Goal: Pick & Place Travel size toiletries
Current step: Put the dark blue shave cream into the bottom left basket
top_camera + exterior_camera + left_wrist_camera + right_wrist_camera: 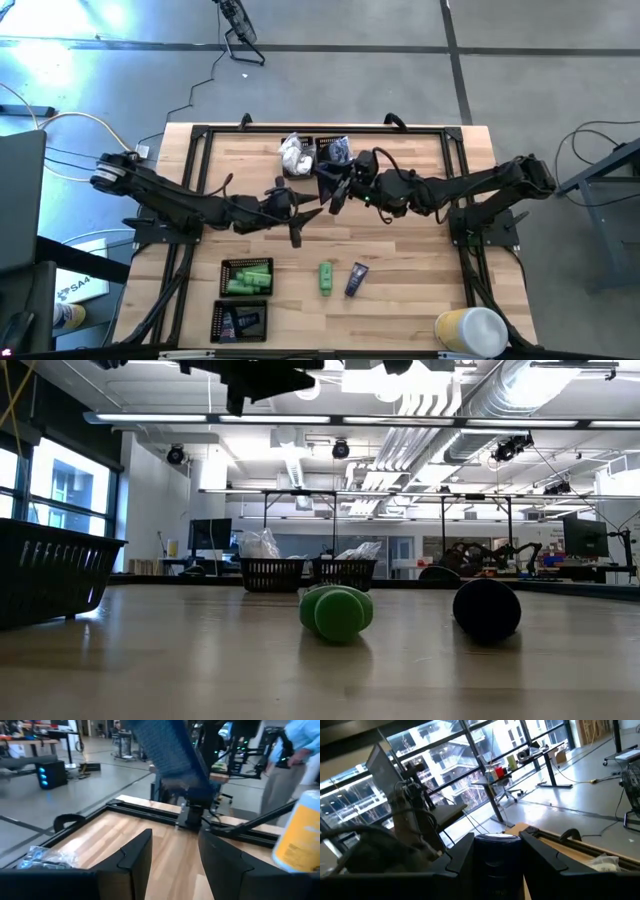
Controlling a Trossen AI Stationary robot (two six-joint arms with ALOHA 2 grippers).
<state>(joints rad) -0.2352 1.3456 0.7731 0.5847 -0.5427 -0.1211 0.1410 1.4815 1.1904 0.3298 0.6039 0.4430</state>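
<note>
Because the near edge of the table comes first, I begin with the two black mesh trays there: one holds green tubes, and the other holds dark ones.

Just beside them, two items lie loose on the bare wood, the green tube and the navy tube. They are close together but apart. The long axis of each runs from near to far, so the low view sees them end-on.

Farther in, the left gripper hangs above the middle of the table. Its fingers are spread and there is nothing between them. The green tube lies from it toward the near edge, a little to the right. I judge this arm the nearer and freer one for the next pick.

The right gripper is beyond it, clamped on a dark tube.

At the far edge stand two more trays, with white packets and clear bags.
</note>
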